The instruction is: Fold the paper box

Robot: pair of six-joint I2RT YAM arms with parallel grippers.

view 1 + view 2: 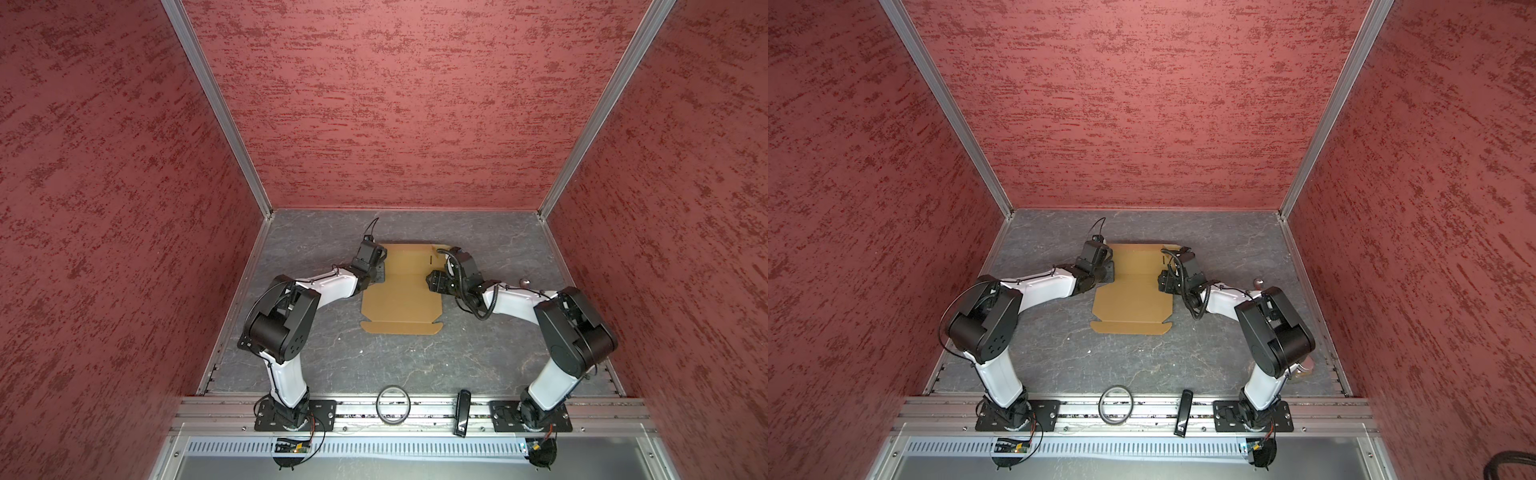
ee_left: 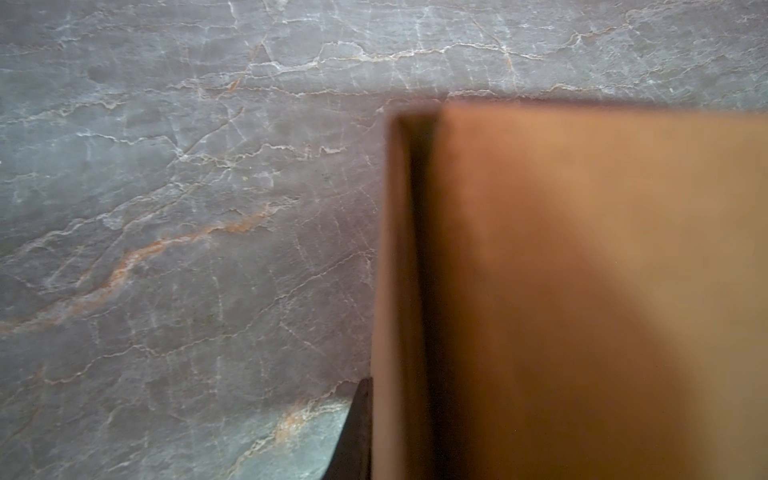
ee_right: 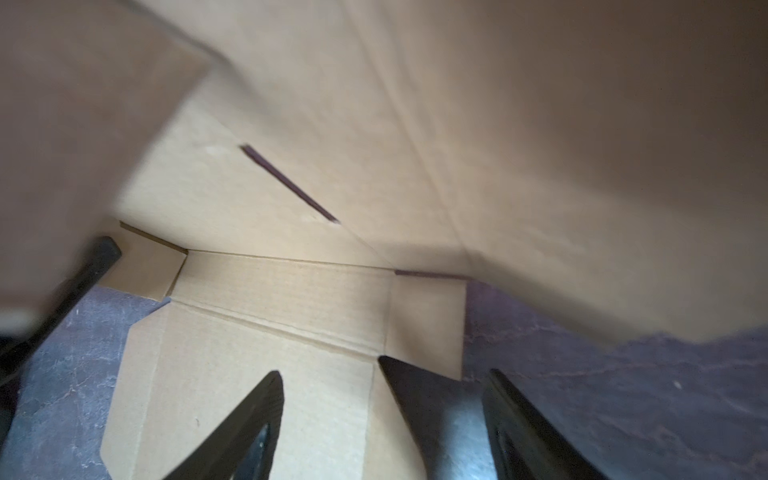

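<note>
One ring, one black bar lie well apart from paper box.

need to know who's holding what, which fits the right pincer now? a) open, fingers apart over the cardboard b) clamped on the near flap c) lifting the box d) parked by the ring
a: in the right wrist view the right pincer stands wide open above the paper box, clamping nothing.
</note>
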